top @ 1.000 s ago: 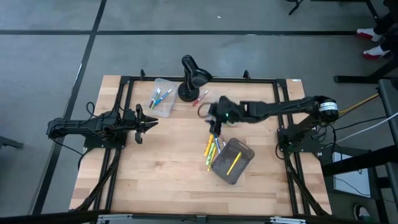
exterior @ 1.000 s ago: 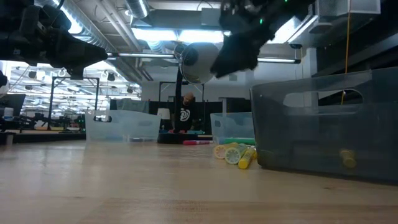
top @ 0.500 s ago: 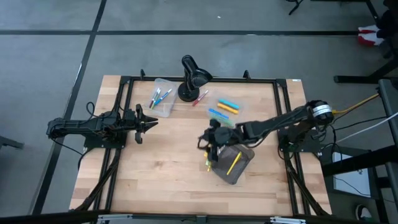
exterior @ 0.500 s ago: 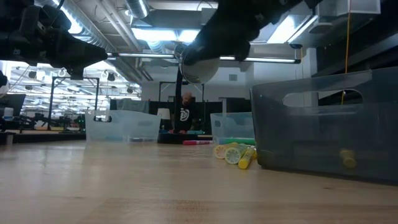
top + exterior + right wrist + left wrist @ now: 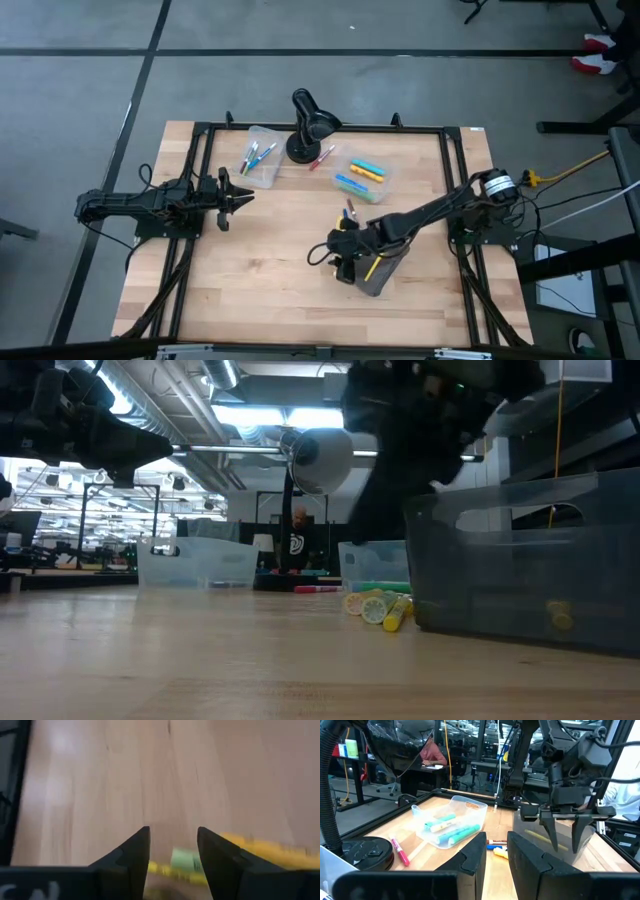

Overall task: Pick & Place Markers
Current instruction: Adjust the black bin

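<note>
Loose markers (image 5: 348, 212) lie on the wood beside the grey bin (image 5: 385, 272); their ends show in the low view (image 5: 378, 607). One yellow marker (image 5: 375, 265) lies inside the bin. My right gripper (image 5: 345, 252) hovers open over the loose markers at the bin's left side, fingers pointing down (image 5: 565, 837). In its wrist view (image 5: 172, 829) a green and a yellow marker (image 5: 184, 859) lie blurred between the fingers. My left gripper (image 5: 238, 197) waits open at the table's left (image 5: 497, 852).
A clear tray (image 5: 262, 158) of markers sits just left of the black lamp (image 5: 310, 125). A second clear tray (image 5: 362, 175) holds blue, yellow and green markers. A red marker (image 5: 322, 157) lies by the lamp's base. Bare wood spreads along the near left.
My right gripper has swept from beside the lamp toward the near edge and come down over the loose markers beside the grey bin, uncovering the second clear tray. Nothing on the table has moved.
</note>
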Controlling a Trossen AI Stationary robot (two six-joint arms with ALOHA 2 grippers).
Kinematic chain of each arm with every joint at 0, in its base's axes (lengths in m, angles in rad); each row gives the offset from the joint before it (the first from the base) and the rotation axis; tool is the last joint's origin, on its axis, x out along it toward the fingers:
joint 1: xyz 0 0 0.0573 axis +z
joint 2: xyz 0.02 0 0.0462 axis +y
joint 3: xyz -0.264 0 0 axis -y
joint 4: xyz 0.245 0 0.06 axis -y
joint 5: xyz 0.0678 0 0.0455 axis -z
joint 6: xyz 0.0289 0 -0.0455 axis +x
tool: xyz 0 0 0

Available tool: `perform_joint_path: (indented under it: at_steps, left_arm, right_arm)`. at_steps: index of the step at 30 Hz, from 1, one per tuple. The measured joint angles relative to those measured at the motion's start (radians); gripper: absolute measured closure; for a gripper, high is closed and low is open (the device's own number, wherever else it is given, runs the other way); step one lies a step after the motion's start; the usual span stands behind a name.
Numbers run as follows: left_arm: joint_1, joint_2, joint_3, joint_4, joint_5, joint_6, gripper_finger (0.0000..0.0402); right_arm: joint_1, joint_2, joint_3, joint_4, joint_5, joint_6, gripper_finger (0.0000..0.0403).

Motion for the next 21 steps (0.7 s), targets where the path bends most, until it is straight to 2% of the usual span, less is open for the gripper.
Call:
perform_joint_path:
  at_steps: [3,11,16,21]
  left_arm:
    - [0.0,0.0,0.0,0.0,0.0,0.0,0.0329]
    - [0.0,0.0,0.0,0.0,0.0,0.0,0.0329]
    - [0.0,0.0,0.0,0.0,0.0,0.0,0.0329]
    - [0.0,0.0,0.0,0.0,0.0,0.0,0.0329]
  right_arm:
    - [0.012,-0.004,0.015,-0.098,-0.031,0.049,0.0246]
    - [0.057,-0.002,0.193,-0.564,-0.048,0.138,0.0247]
    - [0.09,-0.002,0.274,-0.809,0.015,0.243,0.0247]
    - [0.115,-0.002,0.285,-1.021,0.082,0.397,0.0247]
